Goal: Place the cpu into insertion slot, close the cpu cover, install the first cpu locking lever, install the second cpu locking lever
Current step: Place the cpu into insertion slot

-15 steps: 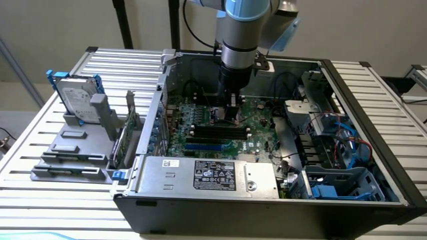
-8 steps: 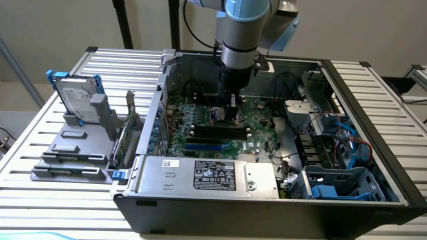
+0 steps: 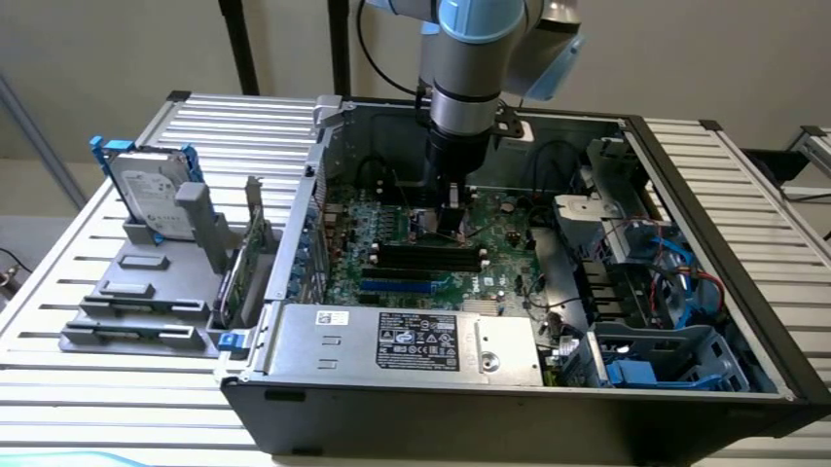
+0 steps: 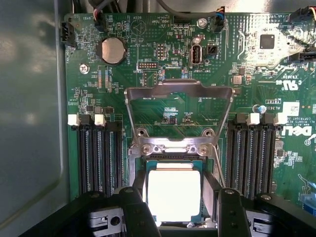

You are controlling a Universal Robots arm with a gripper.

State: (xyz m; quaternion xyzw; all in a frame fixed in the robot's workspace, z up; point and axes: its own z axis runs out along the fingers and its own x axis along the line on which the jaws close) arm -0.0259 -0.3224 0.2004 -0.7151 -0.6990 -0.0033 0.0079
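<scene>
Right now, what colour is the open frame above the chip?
Silvery grey metal; the cpu cover shows best in the wrist view.

We find soft, even light over the slatted table (image 3: pixel 78 389), whose pale ribs read bright, while the inside of the computer case (image 3: pixel 520 418) lies dimmer. In the wrist view the cpu (image 4: pixel 174 193) glares to a blank white. The gripper fingers (image 4: pixel 137 217) beside it are dark shapes, and faint pale reflections cross the case wall (image 4: pixel 29 98).
</scene>
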